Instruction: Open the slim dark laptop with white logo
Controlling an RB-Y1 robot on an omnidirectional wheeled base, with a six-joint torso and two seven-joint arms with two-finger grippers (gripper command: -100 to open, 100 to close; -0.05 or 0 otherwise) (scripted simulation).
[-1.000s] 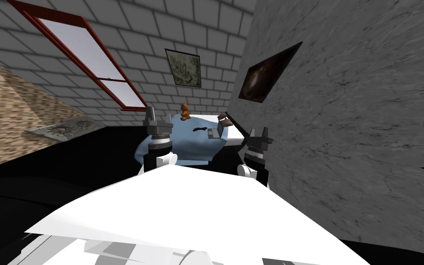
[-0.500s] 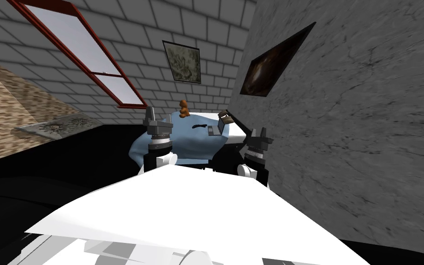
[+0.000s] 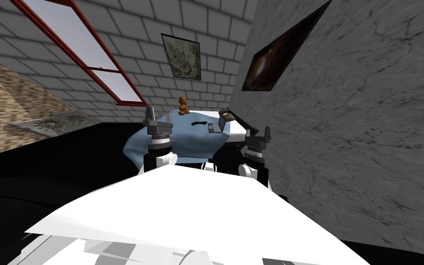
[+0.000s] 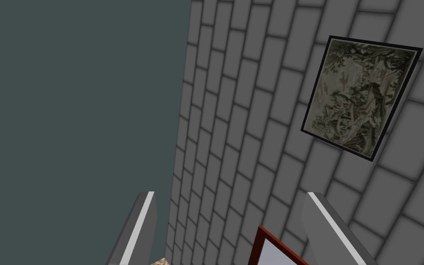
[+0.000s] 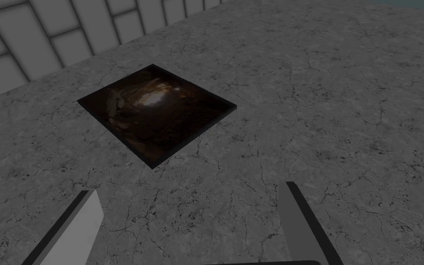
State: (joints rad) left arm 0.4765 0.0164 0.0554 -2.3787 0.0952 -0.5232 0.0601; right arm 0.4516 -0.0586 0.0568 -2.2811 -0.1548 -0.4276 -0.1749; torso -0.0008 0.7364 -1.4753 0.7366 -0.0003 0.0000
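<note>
Head view | laptop (image 3: 215, 127) on the bed (image 3: 186, 138), far right part | my left gripper (image 3: 159, 118) and right gripper (image 3: 257, 133) spread wide, empty, before the bed | I judge it light, stiff, smooth: lift the lid's front edge.

1. left arm (image 3: 158, 148): is standing upright beside the chest, white forearm below, dark ringed wrist above
2. left gripper (image 3: 159, 116): is pointing upward; its two blade fingers (image 4: 138, 225) are standing well apart, clasping nothing
3. right arm (image 3: 254, 160): is standing upright on the opposite side (sitting a shade lower in the head view)
4. right gripper (image 3: 257, 132): is pointing upward; its fingers (image 5: 75, 230) are spreading wide, clasping nothing
5. the pair: are hanging well apart from each other
</note>
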